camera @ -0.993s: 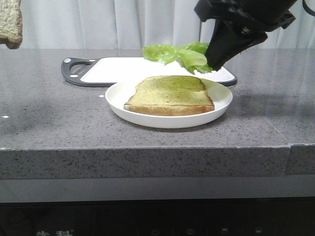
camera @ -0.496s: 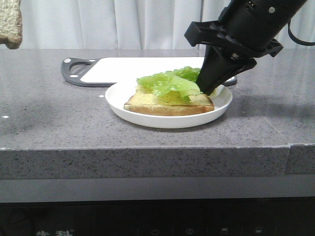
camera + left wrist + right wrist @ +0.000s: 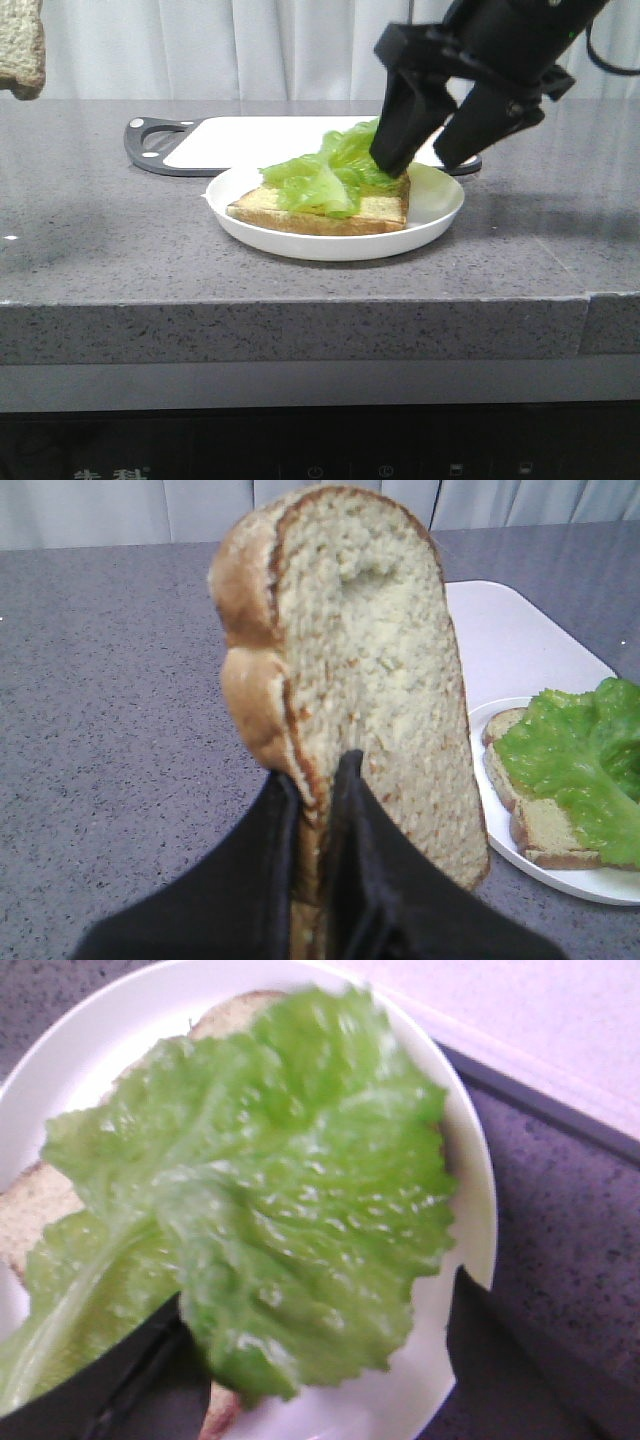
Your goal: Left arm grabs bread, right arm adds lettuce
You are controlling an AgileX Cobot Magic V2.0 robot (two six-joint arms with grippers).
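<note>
Front view: our right gripper (image 3: 432,150) hangs at upper right of the frame with its jaws spread wide, one finger touching the lettuce (image 3: 325,172), the other clear of it. The lettuce lies draped over a flat toast slice (image 3: 320,208) in the white plate (image 3: 440,205) at centre frame, in front of the cutting board (image 3: 240,140) on the grey counter (image 3: 300,290). In the left wrist view, our left gripper (image 3: 320,780) pinches the bread (image 3: 360,670) by its lower edge, holding it upright. In the front view that bread shows only at the upper left corner.
</note>
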